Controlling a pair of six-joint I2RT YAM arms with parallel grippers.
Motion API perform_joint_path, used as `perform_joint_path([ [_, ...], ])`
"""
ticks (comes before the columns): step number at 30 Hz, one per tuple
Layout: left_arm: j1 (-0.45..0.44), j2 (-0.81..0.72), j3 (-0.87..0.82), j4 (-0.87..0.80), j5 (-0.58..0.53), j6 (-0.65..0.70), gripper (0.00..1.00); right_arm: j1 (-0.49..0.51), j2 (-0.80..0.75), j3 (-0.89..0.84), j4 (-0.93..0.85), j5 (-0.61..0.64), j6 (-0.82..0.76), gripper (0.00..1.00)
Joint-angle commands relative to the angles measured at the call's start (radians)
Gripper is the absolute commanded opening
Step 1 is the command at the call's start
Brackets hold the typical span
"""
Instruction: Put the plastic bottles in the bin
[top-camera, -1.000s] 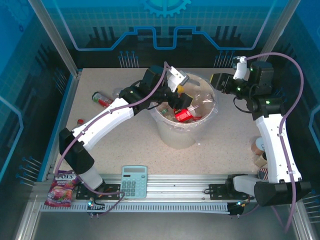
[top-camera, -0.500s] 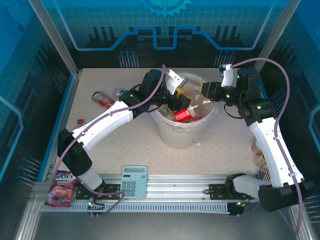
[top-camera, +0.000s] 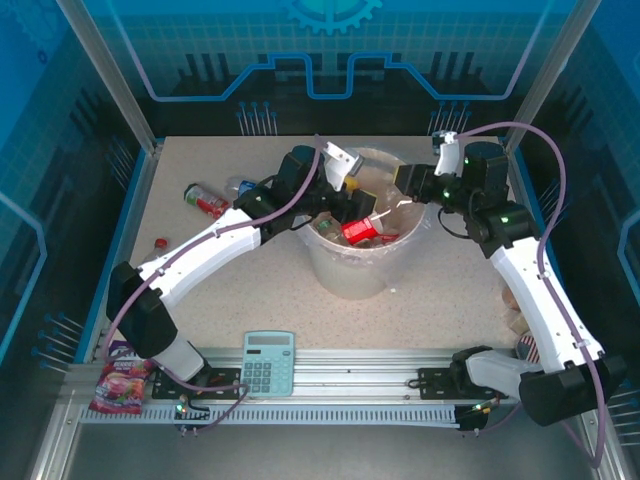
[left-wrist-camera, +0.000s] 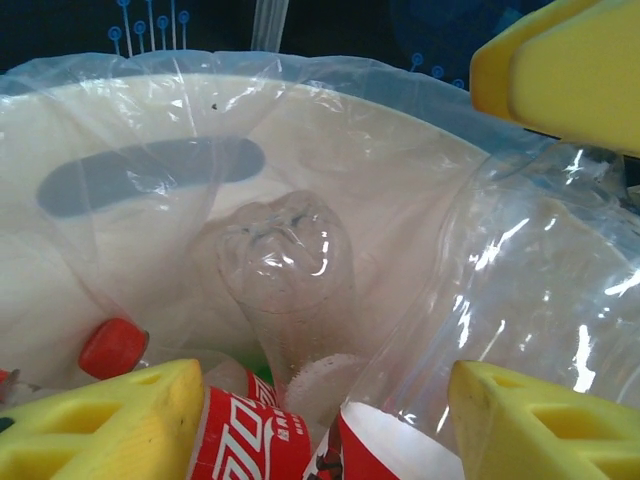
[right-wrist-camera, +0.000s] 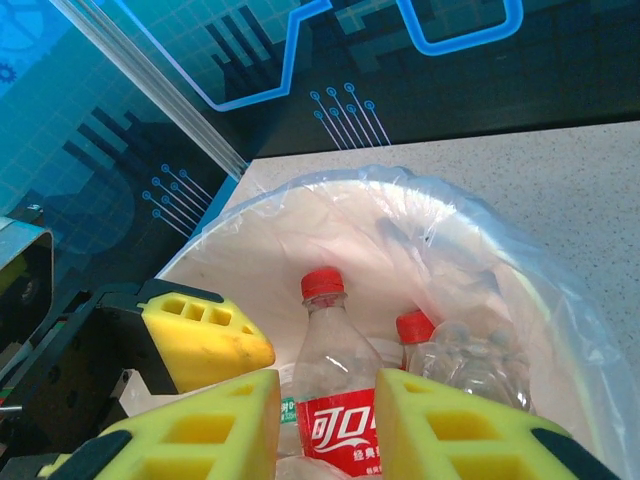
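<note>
Both our hands hang over the bin (top-camera: 350, 275). The right hand (right-wrist-camera: 325, 400) is partly shut. The left hand (left-wrist-camera: 320, 420) brackets a red-labelled bottle (left-wrist-camera: 250, 440); whether it pinches, we cannot tell. A loose bottle (top-camera: 205, 198) lies on the tabletop (top-camera: 250, 290) at ten o'clock from the bin, its axis running ten-to-four, nearest our left arm (top-camera: 215, 240).
</note>
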Motion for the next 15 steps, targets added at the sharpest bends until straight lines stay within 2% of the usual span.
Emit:
perform_joint_path([
  [1, -0.005, -0.015, -0.033, -0.055, -0.011, -0.012, 0.73, 0.036, 0.060, -0.026, -0.130, -0.045, 0.014, 0.31],
  [15, -0.006, -0.024, -0.010, 0.001, 0.086, -0.027, 0.91, 0.044, 0.217, 0.140, -0.114, -0.069, -0.010, 0.34],
])
